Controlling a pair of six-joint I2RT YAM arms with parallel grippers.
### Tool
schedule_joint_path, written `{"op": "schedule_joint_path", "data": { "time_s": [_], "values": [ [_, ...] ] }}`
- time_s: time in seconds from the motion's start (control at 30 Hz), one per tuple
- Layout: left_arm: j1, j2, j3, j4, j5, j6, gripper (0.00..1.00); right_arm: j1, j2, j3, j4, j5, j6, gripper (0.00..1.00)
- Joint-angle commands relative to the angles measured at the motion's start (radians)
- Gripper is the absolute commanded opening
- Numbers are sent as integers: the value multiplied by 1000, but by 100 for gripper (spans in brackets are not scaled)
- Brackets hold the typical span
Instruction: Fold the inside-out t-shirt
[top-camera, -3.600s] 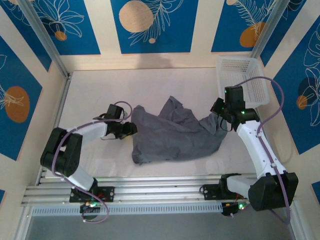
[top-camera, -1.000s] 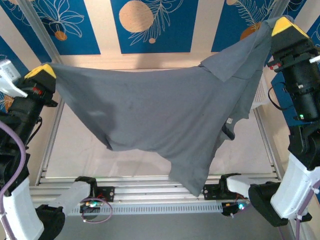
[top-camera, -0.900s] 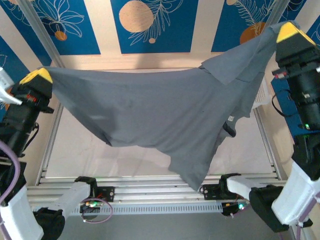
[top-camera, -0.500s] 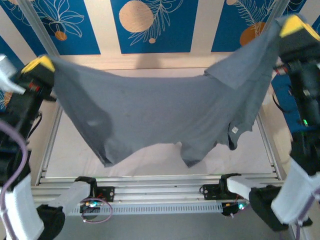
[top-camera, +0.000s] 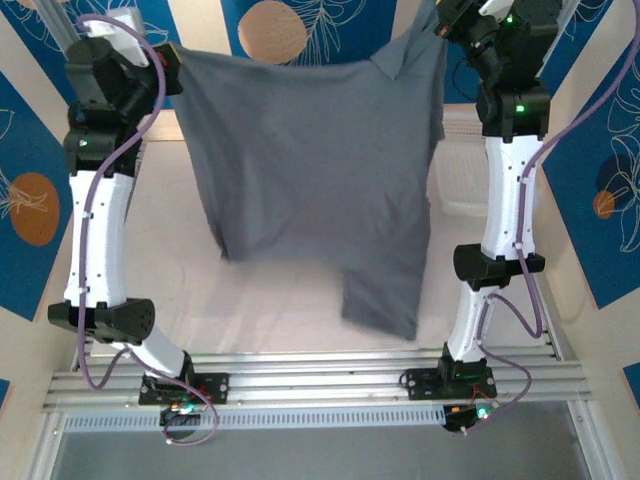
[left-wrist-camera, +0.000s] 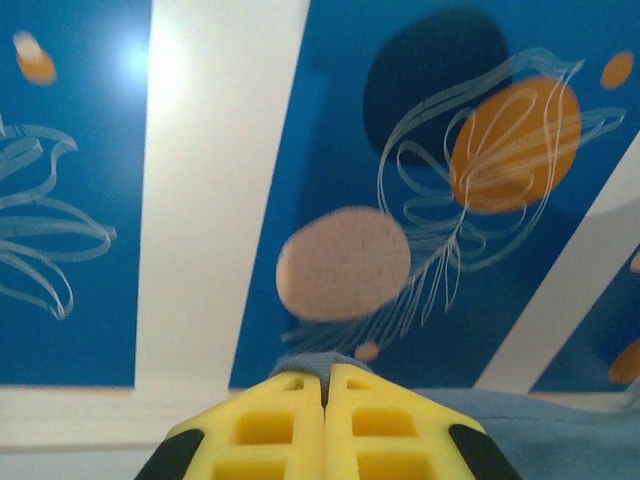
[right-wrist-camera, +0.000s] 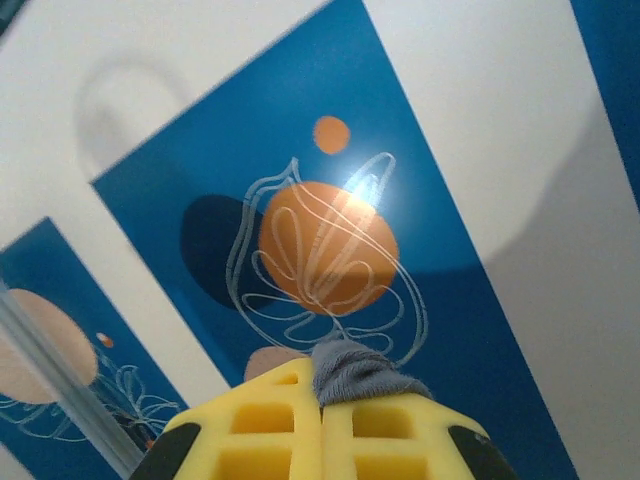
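Inside-out t-shirt (top-camera: 320, 170) hangs aloft, top corners at 11 and 1 o'clock. Left jaws, right jaws each clamped on small cloth pinch. Risk: shallow pinch slips free; uneven hem likely bunches on surface (top-camera: 170, 260).

Left gripper (left-wrist-camera: 325, 378) at the bottom edge, yellow jaws pressed together, tuft of grey t-shirt (left-wrist-camera: 312, 362) pinched at their tips, blue wall panels (left-wrist-camera: 70, 150) with orange and peach discs behind, white stripes (left-wrist-camera: 215, 180) between
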Motion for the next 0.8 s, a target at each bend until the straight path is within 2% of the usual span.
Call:
{"op": "schedule_joint_path", "data": {
  "time_s": [0.0,0.13,0.23,0.3,0.37,0.43,0.47,0.53,0.67,0.77],
  "values": [
    [35,-68,129,77,50,20,0,-24,-150,95,178,-70,91,0],
    [41,-92,139,42,67,-6,0,-46,-214,64,110,-84,130,0],
    [40,-116,39,21,82,-14,0,-46,-264,-49,-4,-134,101,0],
    [42,-167,-158,91,111,-14,0,-42,-300,-179,-87,-208,33,0],
    [42,-238,-423,239,167,-12,0,-37,-309,-293,-244,-255,-30,0],
    [41,-281,-622,342,217,-15,0,-39,-307,-390,-405,-260,-92,0],
    [42,-294,-714,383,232,-29,0,-38,-326,-493,-442,-256,-108,0],
    [41,-316,-871,458,266,-57,0,-43,-399,-777,-374,-302,-123,0],
    [39,-363,-1204,648,301,-172,0,-64,-571,-1381,-66,-320,-34,0],
    [35,-394,-1408,715,257,-248,0,-87,-657,-1686,110,-322,48,0]
  ]
}}
